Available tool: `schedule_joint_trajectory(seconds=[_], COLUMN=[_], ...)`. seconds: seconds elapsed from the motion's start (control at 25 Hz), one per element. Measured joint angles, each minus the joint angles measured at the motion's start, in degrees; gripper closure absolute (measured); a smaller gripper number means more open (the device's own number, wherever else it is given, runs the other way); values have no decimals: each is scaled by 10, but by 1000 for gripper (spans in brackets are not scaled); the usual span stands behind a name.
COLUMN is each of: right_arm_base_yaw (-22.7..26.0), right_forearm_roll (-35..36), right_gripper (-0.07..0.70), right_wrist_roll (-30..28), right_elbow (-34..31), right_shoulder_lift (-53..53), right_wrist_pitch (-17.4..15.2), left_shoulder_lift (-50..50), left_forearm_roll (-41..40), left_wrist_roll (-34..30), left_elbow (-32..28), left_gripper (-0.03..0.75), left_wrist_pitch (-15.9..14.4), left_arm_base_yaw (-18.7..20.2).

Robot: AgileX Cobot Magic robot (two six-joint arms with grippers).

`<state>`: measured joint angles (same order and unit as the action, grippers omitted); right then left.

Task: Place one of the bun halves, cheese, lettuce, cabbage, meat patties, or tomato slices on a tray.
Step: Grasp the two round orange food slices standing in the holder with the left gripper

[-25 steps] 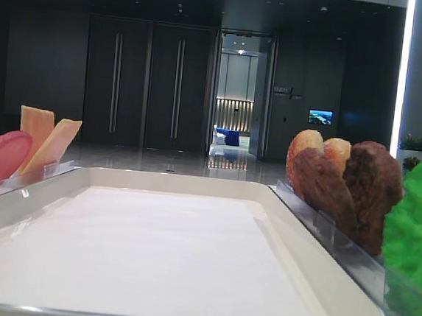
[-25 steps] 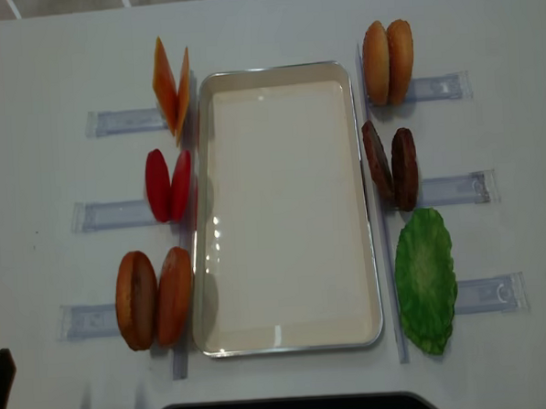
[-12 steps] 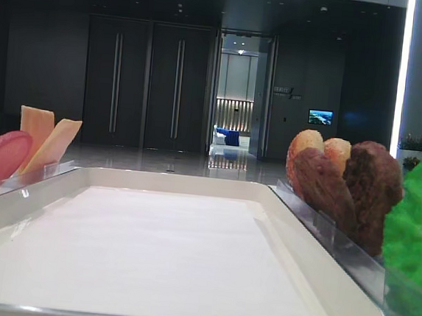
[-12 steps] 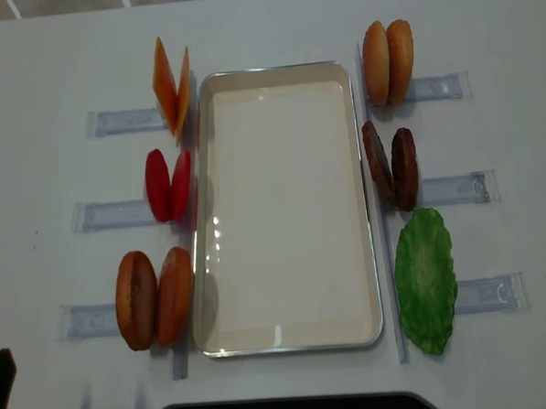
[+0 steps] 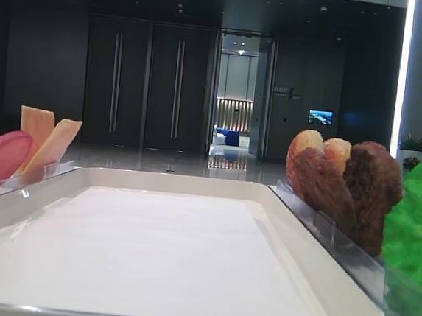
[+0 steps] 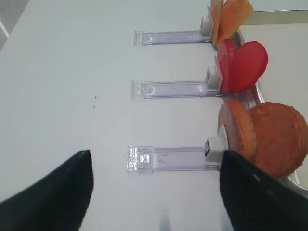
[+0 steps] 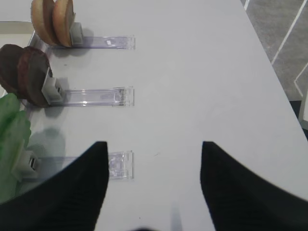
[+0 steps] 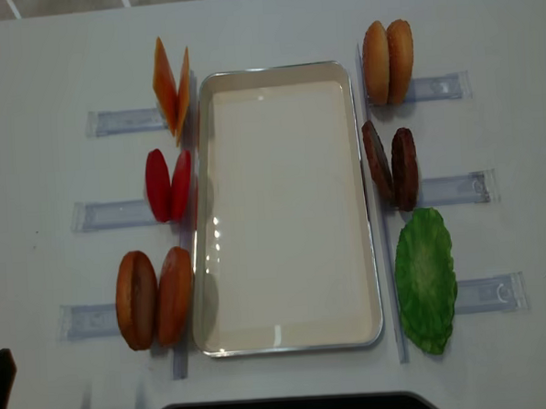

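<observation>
The white tray (image 8: 283, 213) lies bare in the middle of the table. On its left, upright in clear holders, stand cheese (image 8: 172, 86), tomato slices (image 8: 168, 184) and two bun halves (image 8: 154, 298). To its right are two more bun halves (image 8: 387, 61), meat patties (image 8: 391, 166) and lettuce (image 8: 425, 279). My left gripper (image 6: 155, 156) hangs open over bare table near the front-left holder (image 6: 168, 158), left of the buns (image 6: 269, 137). The right gripper (image 7: 154, 144) is open and holds nothing, right of the lettuce (image 7: 12, 139).
Clear plastic holders (image 8: 441, 88) stick out sideways from each food pair towards the table's edges. One holder end (image 7: 120, 163) lies by my right gripper's left finger. The table's right edge (image 7: 274, 82) drops to a grey floor.
</observation>
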<state>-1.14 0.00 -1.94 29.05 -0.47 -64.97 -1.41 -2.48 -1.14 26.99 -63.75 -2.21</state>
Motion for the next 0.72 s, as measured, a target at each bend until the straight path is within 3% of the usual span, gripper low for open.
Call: schedule_joint_trajectory(seconds=[0.44,0.72], right_arm_base_yaw=[0,0], right_forearm_roll=[0,0], right_gripper=[227,227], right_wrist_roll=[0,0], right_elbow=[0,0], right_shoulder_lift=[0,0], right_wrist_pitch=[0,0], left_shoulder_lift=[0,0], left_forearm_roll=[-1,-1], left_wrist_roll=[-25,-25], left_elbow=[6,10], left_gripper=[88,146], left_wrist_pitch=[-2,-4], left_arm_base_yaw=[0,0])
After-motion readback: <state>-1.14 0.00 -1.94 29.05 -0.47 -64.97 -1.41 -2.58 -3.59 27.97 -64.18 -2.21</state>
